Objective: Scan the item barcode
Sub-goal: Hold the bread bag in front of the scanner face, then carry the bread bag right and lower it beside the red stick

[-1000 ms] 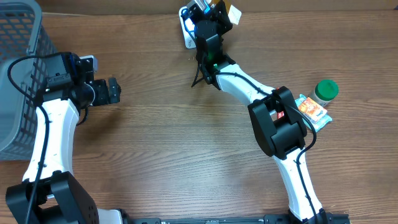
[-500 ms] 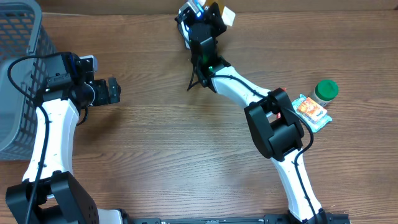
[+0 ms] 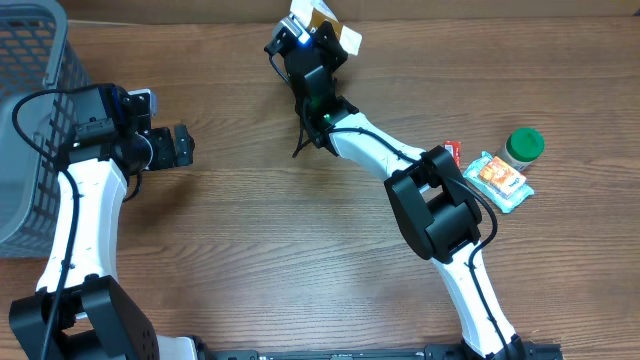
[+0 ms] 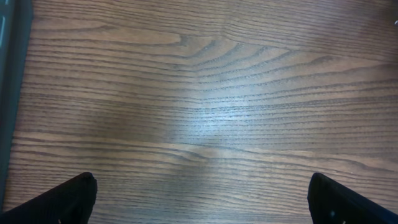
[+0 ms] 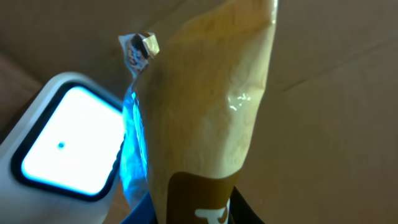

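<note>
beside lit scanner, right gripper holds tan pouch; print unreadable.

From my station I count one wooden surface and two arms at it: one left arm and one right arm. Each carries one gripper, so two in all: the left gripper and the right gripper. There is one grey mesh basket. I see one scanner with a single lit window, and one tan pouch. Towards the right edge I count three small goods: one green-lidded jar, one flat orange-and-teal packet, and one small red item that I cannot identify. With the pouch, that makes four goods.
</note>
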{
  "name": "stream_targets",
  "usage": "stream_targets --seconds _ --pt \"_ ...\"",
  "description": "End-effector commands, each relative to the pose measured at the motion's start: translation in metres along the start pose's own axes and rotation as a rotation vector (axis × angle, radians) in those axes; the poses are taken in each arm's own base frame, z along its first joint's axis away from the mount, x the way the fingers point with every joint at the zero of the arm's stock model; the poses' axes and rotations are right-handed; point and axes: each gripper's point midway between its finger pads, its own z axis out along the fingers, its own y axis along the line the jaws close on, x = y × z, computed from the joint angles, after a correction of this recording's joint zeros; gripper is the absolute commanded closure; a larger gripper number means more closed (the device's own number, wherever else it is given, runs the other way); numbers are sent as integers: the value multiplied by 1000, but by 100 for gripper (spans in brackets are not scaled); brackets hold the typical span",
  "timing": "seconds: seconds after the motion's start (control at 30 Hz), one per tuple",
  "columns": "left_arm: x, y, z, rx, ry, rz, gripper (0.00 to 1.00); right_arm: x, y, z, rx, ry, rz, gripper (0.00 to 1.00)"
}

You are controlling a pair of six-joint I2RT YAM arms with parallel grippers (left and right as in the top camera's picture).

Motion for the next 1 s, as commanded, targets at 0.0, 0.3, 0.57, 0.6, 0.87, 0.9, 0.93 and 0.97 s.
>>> stream_targets --seconds 0.0,0.3,0.57,0.6,0.87,0.9,0.93,0.97 --pt "-6 -2 -1 9 -13 16 0 -15 -23 -3 83 -33 201 97" --pt "-6 -2 -1 9 -12 16 0 -45 -76 -19 129 -94 363 97" --pt "-6 -2 -1 9 -12 16 0 -57 -96 -30 144 -104 401 97" --pt "-6 -2 -1 9 -12 16 0 -59 -100 -32 140 -100 394 97" --pt "-6 -2 -1 9 -12 16 0 -70 -116 -69 -183 -45 558 97" --pt "-6 -2 -1 9 -12 16 0 -68 -115 -76 -249 -23 601 97" --pt "-6 -2 -1 9 -12 16 0 -64 -115 -84 -310 6 644 97" --pt "-6 -2 -1 9 -12 16 1 -58 -113 -93 -381 51 694 97"
